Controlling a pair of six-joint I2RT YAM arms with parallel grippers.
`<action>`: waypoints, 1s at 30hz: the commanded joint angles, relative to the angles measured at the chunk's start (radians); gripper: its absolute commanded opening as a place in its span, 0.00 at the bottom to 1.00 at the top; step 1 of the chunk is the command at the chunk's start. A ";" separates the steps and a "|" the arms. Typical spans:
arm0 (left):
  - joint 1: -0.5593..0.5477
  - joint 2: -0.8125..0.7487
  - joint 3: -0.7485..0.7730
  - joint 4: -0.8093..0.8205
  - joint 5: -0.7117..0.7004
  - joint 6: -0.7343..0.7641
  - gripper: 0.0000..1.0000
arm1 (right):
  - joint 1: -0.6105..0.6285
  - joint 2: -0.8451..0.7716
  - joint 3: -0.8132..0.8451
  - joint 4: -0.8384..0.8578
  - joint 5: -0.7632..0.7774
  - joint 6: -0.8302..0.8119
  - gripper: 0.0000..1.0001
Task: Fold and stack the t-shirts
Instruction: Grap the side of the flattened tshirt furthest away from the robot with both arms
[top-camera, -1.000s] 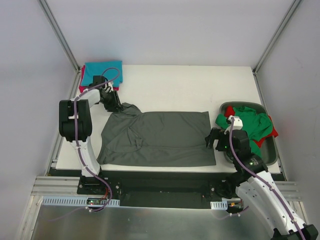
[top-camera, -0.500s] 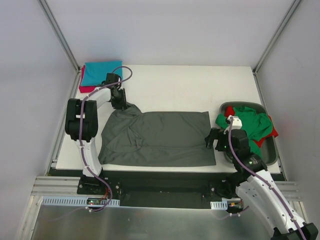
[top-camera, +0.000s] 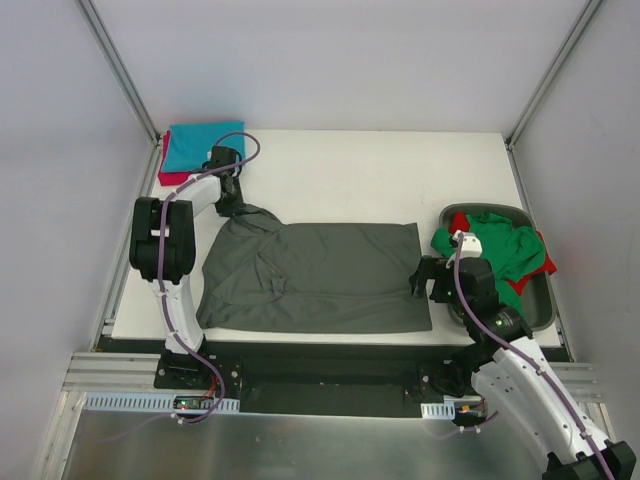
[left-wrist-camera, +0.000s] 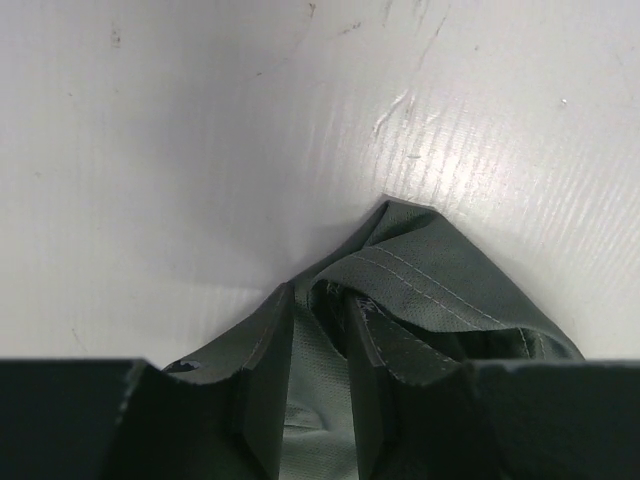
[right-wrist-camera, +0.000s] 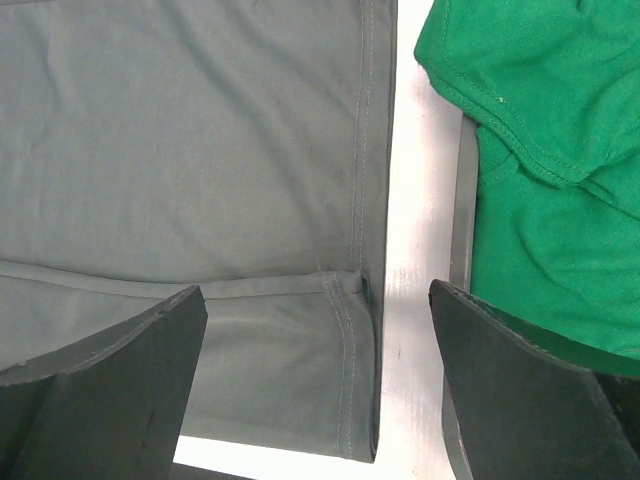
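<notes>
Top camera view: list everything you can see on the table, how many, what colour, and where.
dark grey t-shirt: 1, dark grey, spread flat mid-table
teal t-shirt: 1, teal, folded, far-left corner
crimson-pink t-shirt: 1, crimson-pink, under the teal one
green t-shirt: 1, green, crumpled in the tub
red t-shirt: 1, red, under the green one
tub: 1, dark grey, table's right edge
table: 1, white
left end effector: 1, black, closing on the grey shirt's far-left corner
right end effector: 1, black, open over its near-right corner
</notes>
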 joint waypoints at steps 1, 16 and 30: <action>0.007 -0.058 -0.005 -0.005 -0.065 -0.017 0.26 | -0.004 0.009 0.000 0.035 0.012 -0.008 0.96; 0.007 -0.130 -0.060 0.025 -0.087 -0.014 0.00 | -0.002 0.066 0.017 0.038 0.018 -0.006 0.96; 0.007 -0.174 -0.126 0.070 -0.053 -0.040 0.00 | -0.004 0.314 0.249 0.060 0.067 0.032 0.96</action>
